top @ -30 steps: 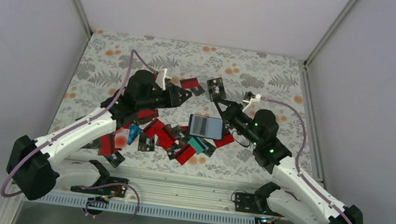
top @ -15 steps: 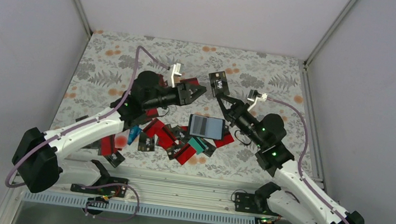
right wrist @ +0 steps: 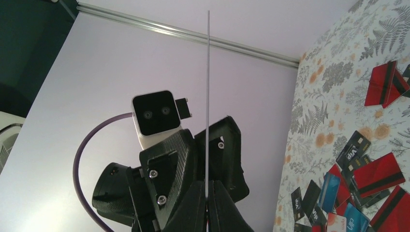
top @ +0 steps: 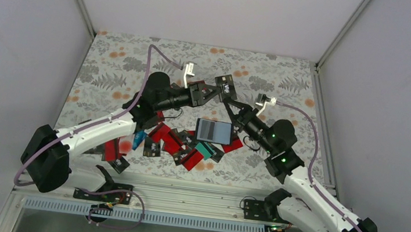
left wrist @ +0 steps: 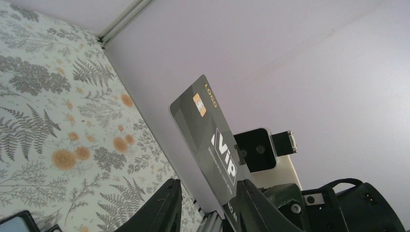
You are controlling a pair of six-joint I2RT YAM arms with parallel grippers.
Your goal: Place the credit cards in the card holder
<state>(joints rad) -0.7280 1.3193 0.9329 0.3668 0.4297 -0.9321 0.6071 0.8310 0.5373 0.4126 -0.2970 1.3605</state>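
One black card (top: 227, 86) with white "VIP" letters is up in the air over the far part of the table (top: 115, 65). It stands on its end and leans a little. The right gripper (top: 231, 101) has its two fingers squeezed together on the bottom edge of this card. From the right wrist the card looks like one thin line going straight up from between the fingers. The left gripper (top: 210, 91) is right next to the card, coming at it from the left. Its fingers (left wrist: 164, 208) are apart, and the low end of the card sits in the gap between them, close to one finger. I cannot tell if that finger touches the card. Lower down, the other credit cards (top: 177, 142) lie in a messy pile on the table. Most are red, some are black, and a few are teal or blue. The card holder (top: 213, 131), a dark flat case a bit bigger than a card, lies flat at the right side of the pile, near the right arm. The table has a cloth with grey leaves and orange flowers.
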